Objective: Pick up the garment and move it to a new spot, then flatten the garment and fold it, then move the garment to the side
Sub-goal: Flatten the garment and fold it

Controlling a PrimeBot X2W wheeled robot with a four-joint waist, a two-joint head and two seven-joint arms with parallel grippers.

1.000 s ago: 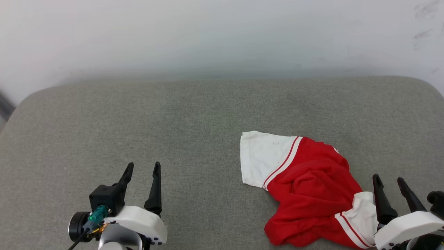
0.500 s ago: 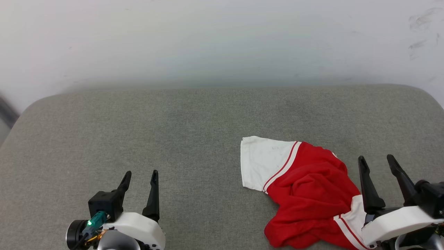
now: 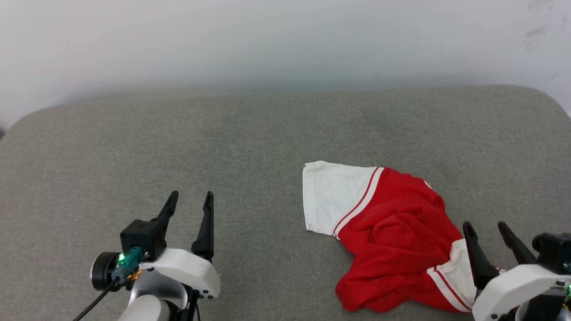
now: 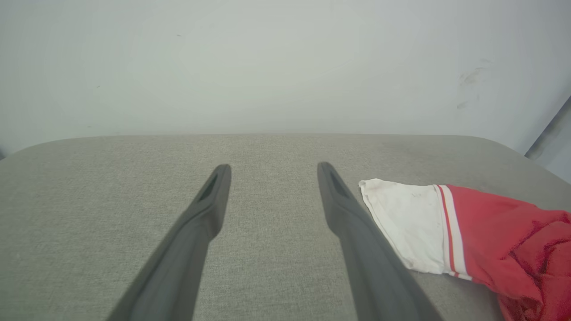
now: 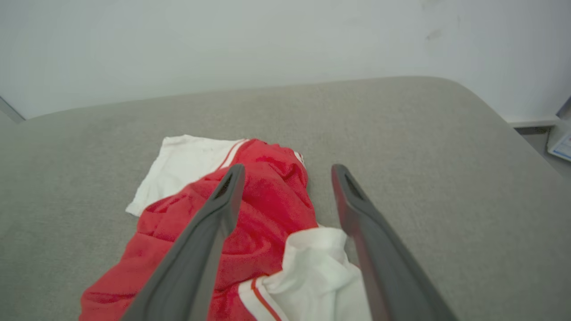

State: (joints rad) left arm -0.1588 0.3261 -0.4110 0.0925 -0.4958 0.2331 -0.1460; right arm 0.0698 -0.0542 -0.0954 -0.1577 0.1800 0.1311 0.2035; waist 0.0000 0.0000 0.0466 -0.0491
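Observation:
The garment (image 3: 392,236), a red T-shirt with white sleeves and striped trim, lies crumpled on the grey cushioned surface (image 3: 250,142) at the right. One white sleeve lies flat at its left, the other bunches near my right gripper (image 3: 486,225). That gripper is open, hovering at the shirt's right edge with nothing between its fingers. The right wrist view has the garment (image 5: 267,209) beneath and between the spread fingers (image 5: 223,200). My left gripper (image 3: 192,196) stands open over bare fabric at the lower left, well apart from the shirt. In the left wrist view the garment (image 4: 482,232) lies right of the gripper (image 4: 272,167).
A pale wall (image 3: 285,40) runs behind the cushion's far edge. The cushion's rounded right corner (image 5: 490,111) drops off to a floor with a pale object (image 5: 562,145) beyond it. Bare grey fabric stretches across the left and middle.
The head camera has shifted, so the whole picture moves. Against the shirt, my right gripper rose forward half a second ago and has since drawn back toward the lower sleeve. Both grippers stayed open.

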